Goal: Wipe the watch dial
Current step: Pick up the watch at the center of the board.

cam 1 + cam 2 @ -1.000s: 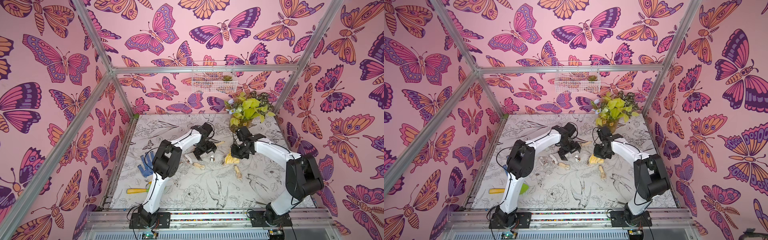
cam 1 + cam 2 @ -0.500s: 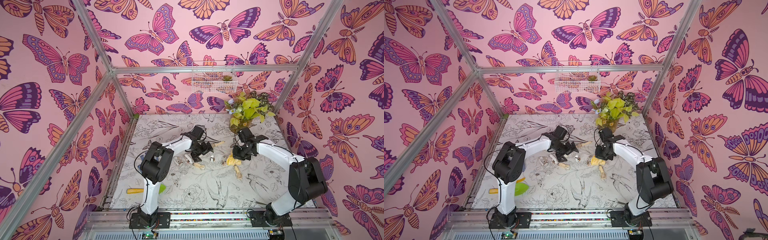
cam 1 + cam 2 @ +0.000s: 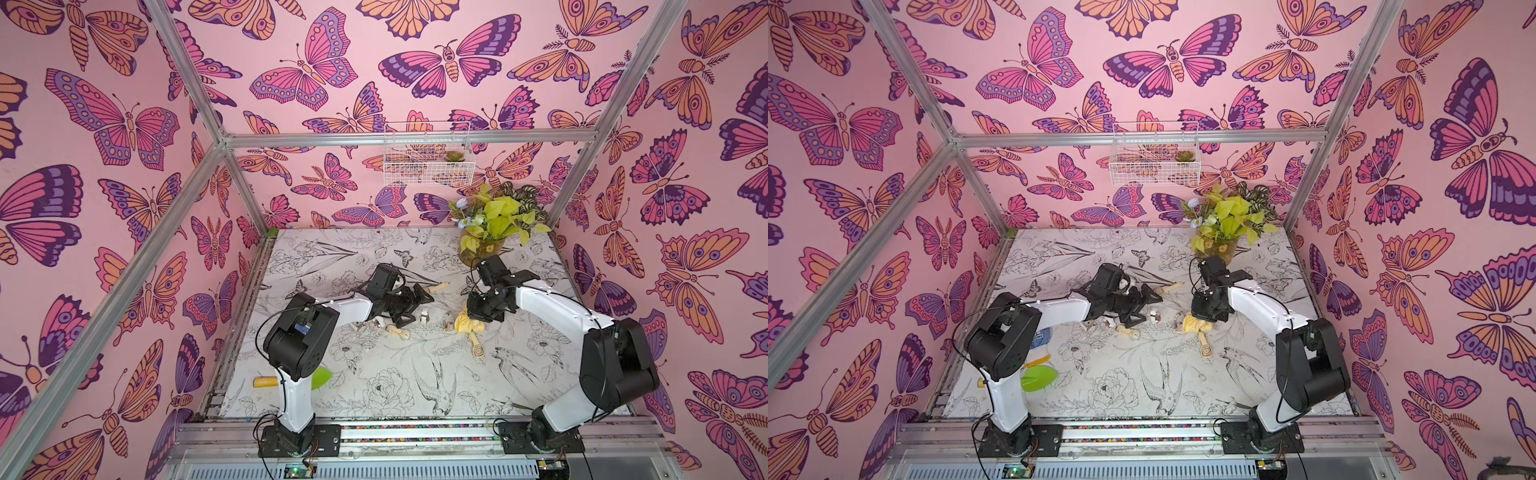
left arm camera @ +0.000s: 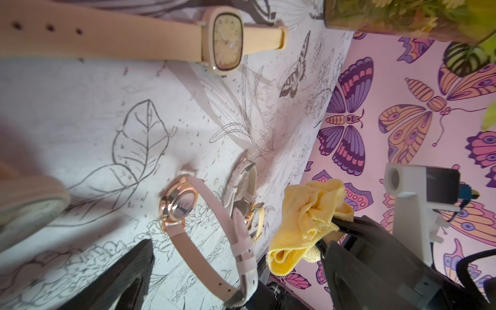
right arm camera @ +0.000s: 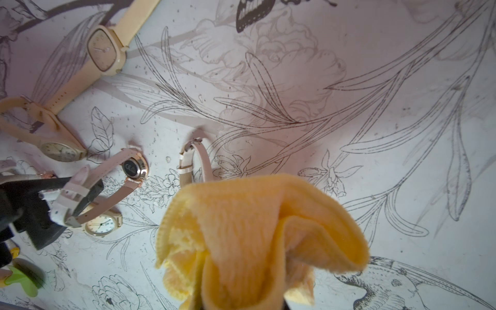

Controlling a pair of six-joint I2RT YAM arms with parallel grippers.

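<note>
A: Where are we, starting from the left?
B: The left gripper (image 3: 415, 306) lies low over the white table printed with line-drawn flowers (image 3: 374, 374), jaws spread as wide as they go. The buckled end of a strap sits between its fingers (image 5: 32, 186), nothing pinched.
A: And the watch itself?
B: The rose-gold round watch with a pale pink strap (image 4: 179, 202) stands on its edge on the table, just ahead of those fingers. Beside it is a second looped watch with a cream strap (image 4: 237, 179), then the crumpled fuzzy yellow cloth (image 4: 304, 222), apart from both.
A: Who has the cloth?
B: The right gripper (image 4: 328, 236), jaws closed tight on one bunched end, the rest hanging free.
A: So no wiping yet?
B: I'd judge not: this looks like the securing step. Next the left jaws should close on the strap and turn the dial toward the cloth, gently, since the loop may roll; then the right brings the cloth onto the glass
</note>
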